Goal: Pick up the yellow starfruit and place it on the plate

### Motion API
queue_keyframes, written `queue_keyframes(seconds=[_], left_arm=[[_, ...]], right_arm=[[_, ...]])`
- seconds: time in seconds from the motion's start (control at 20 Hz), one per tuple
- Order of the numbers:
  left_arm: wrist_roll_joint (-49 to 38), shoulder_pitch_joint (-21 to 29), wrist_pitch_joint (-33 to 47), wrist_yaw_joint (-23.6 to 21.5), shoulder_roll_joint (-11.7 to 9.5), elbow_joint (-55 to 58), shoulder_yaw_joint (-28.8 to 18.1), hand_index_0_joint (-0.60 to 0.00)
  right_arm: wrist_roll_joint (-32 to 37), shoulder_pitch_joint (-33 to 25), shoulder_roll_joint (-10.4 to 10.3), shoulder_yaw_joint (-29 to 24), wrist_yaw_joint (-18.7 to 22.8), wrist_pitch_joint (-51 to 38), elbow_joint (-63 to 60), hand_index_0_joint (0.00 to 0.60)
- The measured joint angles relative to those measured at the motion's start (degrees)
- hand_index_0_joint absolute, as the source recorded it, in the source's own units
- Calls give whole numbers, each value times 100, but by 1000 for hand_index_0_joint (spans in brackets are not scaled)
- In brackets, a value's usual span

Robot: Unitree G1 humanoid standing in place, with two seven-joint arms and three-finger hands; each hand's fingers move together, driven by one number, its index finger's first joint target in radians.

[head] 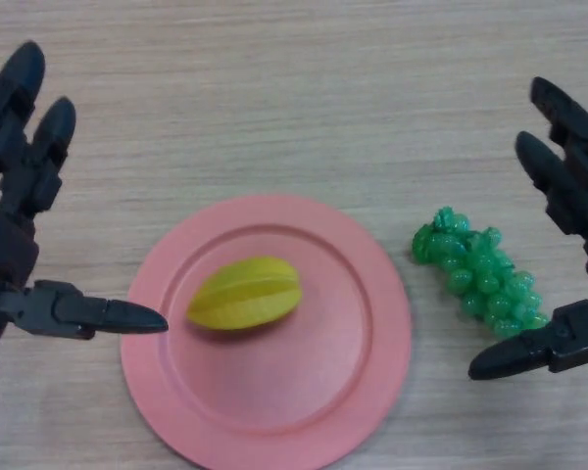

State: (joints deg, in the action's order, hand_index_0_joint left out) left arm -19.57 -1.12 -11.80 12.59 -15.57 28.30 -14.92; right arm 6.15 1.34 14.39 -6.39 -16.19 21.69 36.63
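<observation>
- The left hand (20,196) hangs over the worktop (274,98) at the left edge of the head view. Its fingers are stretched out and point up the picture, and its thumb reaches rightward so that the tip overlaps the rim of the plate. It is released and holds nothing.
- Next comes the pink plate (372,382), lying flat on the pale wooden worktop, a little left of the middle and toward the near edge.
- The yellow starfruit (245,293) lies on its side inside the plate, on the left part of the flat well, within the raised rim.
- I would say the task's main work looks done: the fruit sits on the plate and neither hand touches it. What seems left is only for the hands to draw clear.
- The fruit lies just beside the tip of the left thumb, with a narrow strip of plate showing between them. It is well apart from the other hand, with the right half of the plate and the grapes in between.
- A green bunch of grapes (480,274) rests on the bare worktop just right of the plate, not on it and not touching its rim as far as I can see.
- The right hand (573,215) hovers at the right edge, fingers straight and spread, thumb pointing left below the grapes. It too is released and carries nothing.
</observation>
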Motion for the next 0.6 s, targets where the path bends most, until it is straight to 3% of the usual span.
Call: queue_keyframes(seconds=[0.6], left_arm=[[328,13,-130,-159,-5,62,-189,0]], right_arm=[[-176,-79,-10,69,6,-1,-70,0]])
